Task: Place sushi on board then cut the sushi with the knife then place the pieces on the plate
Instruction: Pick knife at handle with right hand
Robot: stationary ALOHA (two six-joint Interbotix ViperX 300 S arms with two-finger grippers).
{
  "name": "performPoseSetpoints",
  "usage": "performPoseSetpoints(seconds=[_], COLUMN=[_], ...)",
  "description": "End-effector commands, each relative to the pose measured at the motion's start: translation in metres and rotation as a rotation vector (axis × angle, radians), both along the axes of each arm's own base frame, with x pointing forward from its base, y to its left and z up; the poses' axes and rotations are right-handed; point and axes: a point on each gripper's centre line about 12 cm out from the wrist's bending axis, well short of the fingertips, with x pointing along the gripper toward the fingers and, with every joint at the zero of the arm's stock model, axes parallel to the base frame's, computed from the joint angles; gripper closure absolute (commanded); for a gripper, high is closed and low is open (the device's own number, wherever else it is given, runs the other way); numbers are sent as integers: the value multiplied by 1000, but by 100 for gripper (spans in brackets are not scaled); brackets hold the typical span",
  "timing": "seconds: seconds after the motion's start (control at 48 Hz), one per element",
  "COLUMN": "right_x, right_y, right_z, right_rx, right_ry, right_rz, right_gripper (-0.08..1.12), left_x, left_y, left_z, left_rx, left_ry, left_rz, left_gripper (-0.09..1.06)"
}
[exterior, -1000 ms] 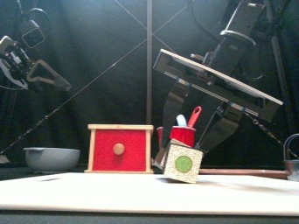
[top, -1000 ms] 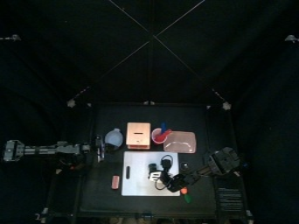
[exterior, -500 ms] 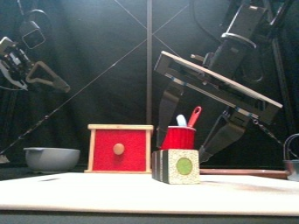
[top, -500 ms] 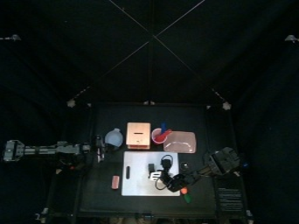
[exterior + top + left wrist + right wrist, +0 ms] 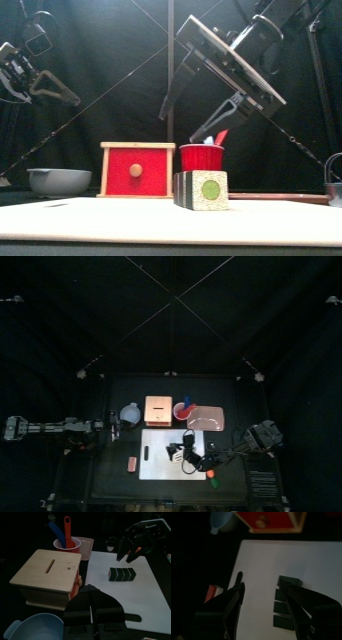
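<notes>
The left gripper (image 5: 90, 588) rests at the desk's (image 5: 114, 484) left side. Its fingers look pressed together and hold nothing. Just beside it are the bowl (image 5: 60, 180) and the box (image 5: 138, 170), then the cup (image 5: 203, 157) with the blue knife (image 5: 57, 532) and the red knife (image 5: 67, 529) standing upright in it.

The sushi (image 5: 203, 189) lies on the board (image 5: 80, 215) in front of the cup, one square end facing the front. In the right wrist view it shows as a short row of dark blocks with seams between them.

It is probably light and stiff, but it comes apart at the seams. A squeeze on the end faces would likely hold the row together, while a pinch on one block's flat sides may lift that block alone. The knives are thin and probably light; the handle tip standing clear of the rim looks the easiest place to hold.

The right gripper (image 5: 264, 587) hangs well above the sushi with its fingers spread wide, touching nothing. The plate (image 5: 210, 416) lies behind the board, to the right of the cup.
</notes>
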Motion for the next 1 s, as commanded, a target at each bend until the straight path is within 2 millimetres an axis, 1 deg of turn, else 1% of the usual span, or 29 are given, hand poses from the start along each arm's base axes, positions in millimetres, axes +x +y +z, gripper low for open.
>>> performPoseSetpoints(seconds=[0.021,0.229,0.354,0.542,0.646,0.708,0.792,1.0], right_x=[1,12,16,19,20,20,17,2], right_y=[-2,-11,-16,-29,-34,-35,-41,-64], right_z=[35,57,62,67,76,81,84,87], right_rx=[-49,-219,-312,-414,-537,-619,-704,-754], right_ry=[-97,-174,-184,-172,-179,-186,-181,-142], right_rz=[89,280,382,507,590,637,679,695], right_gripper=[15,15,15,15,15,15,15,15], left_x=[2,2,2,2,2,2,2,2], left_y=[1,1,1,2,2,2,2,4], left_z=[6,6,5,5,4,5,5,5], left_rx=[-3,-4,-7,-22,-31,-35,-50,-77], left_ry=[-18,-18,-15,-19,-18,-22,-23,-29], left_rz=[5,6,7,15,17,22,29,46], left_gripper=[100,100,100,100,100,100,100,100])
